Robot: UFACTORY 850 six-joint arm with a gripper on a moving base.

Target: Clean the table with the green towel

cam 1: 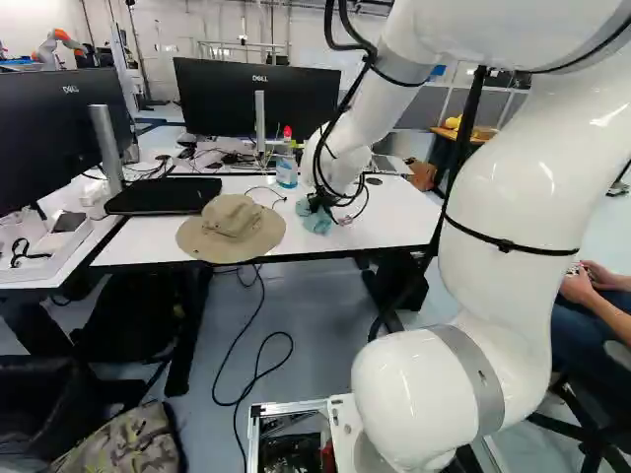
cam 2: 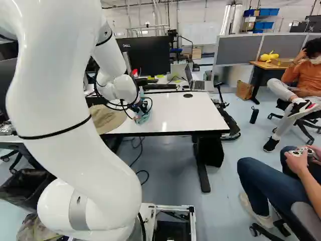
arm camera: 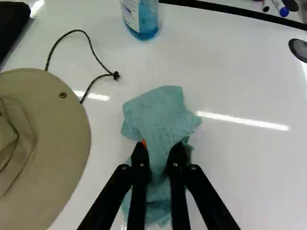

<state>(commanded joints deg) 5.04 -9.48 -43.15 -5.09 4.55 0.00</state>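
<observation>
Your green towel [arm camera: 161,112] sits bunched on the white table [arm camera: 244,163], and your gripper [cam 1: 318,204] is pinching it between both fingers. Taking twelve as straight ahead of the gripper, you have the tan hat [arm camera: 57,143] near the towel at nine o'clock, its dark cord [arm camera: 88,38] at ten, and the blue bottle [arm camera: 140,21] between eleven and twelve.

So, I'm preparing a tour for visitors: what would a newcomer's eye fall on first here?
Probably the big white arm, looming over the right side of the left base view. Next, the blue-green towel, bunched between the fingers of the black hand on the white table. Then the broad tan hat lying beside the towel, with a bottle of blue liquid standing nearby.
</observation>
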